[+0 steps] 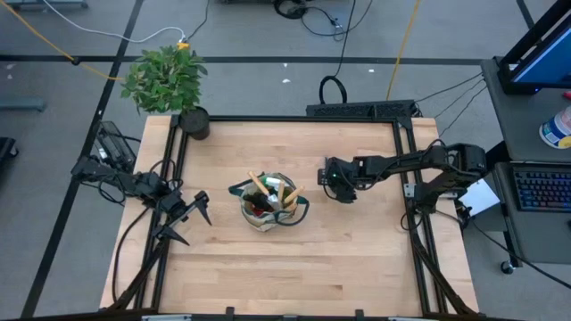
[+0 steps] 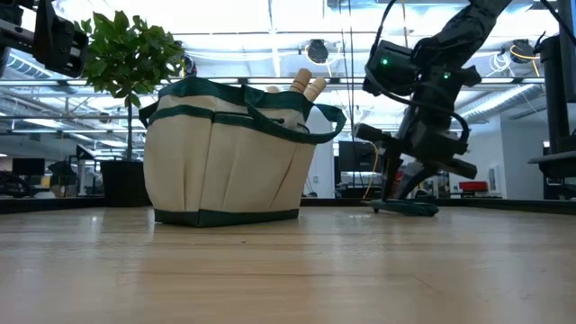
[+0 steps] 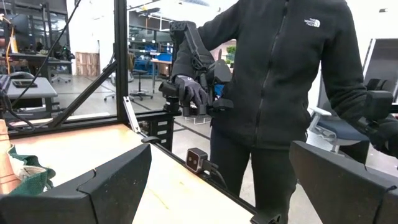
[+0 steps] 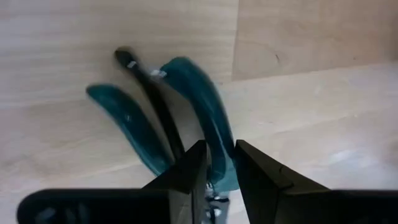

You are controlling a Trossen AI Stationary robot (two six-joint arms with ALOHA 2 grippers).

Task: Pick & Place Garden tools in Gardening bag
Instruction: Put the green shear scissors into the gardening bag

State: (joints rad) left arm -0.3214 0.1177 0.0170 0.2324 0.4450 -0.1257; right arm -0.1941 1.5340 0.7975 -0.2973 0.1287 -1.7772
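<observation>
Wooden tabletop supports the gardening bag (image 1: 268,209) at centre, while the right gripper (image 4: 216,167), lowered beside it, closes on the teal-handled pruning shears (image 4: 186,118) lying flat, so lifting them bagward comes next; the left gripper (image 1: 189,218) waits open.

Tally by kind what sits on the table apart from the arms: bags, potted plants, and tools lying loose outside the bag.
Gardening bag: 1
Potted plant: 1
Loose tool, the green-handled shears under the right gripper: 1
Total: 3
</observation>
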